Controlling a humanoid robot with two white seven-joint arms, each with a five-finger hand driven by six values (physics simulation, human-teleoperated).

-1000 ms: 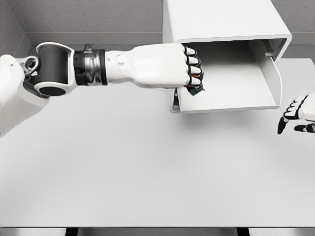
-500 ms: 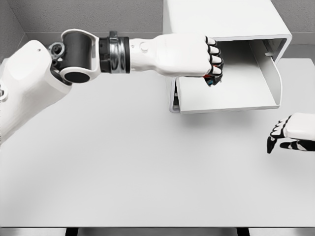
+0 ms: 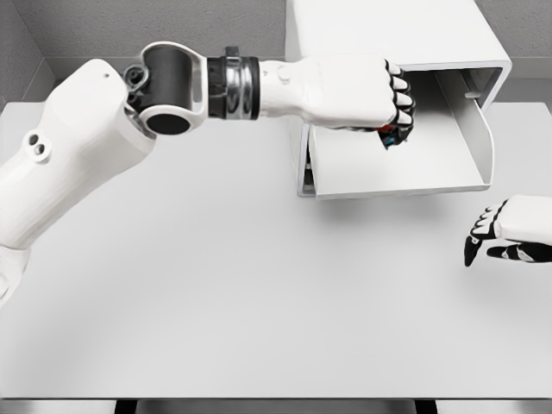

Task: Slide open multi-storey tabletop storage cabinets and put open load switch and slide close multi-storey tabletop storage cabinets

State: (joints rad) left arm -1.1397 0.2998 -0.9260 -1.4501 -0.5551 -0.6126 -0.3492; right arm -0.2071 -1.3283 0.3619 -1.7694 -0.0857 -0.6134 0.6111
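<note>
The cabinet (image 3: 392, 34) drawer (image 3: 405, 159) is standing open. The left hand (image 3: 379, 95), fingers curled around the small load switch (image 3: 392, 136), is hovering over it; release and closing remain. The right hand (image 3: 504, 233) is idling, fingers relaxed.

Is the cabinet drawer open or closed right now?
Open: the drawer sticks out from the cabinet, its tray floor showing.

A pale grey desk (image 3: 216, 293) fills most of the view under soft, even light. Plain grey walls (image 3: 155, 26) rise behind it, meeting at the left corner.
</note>
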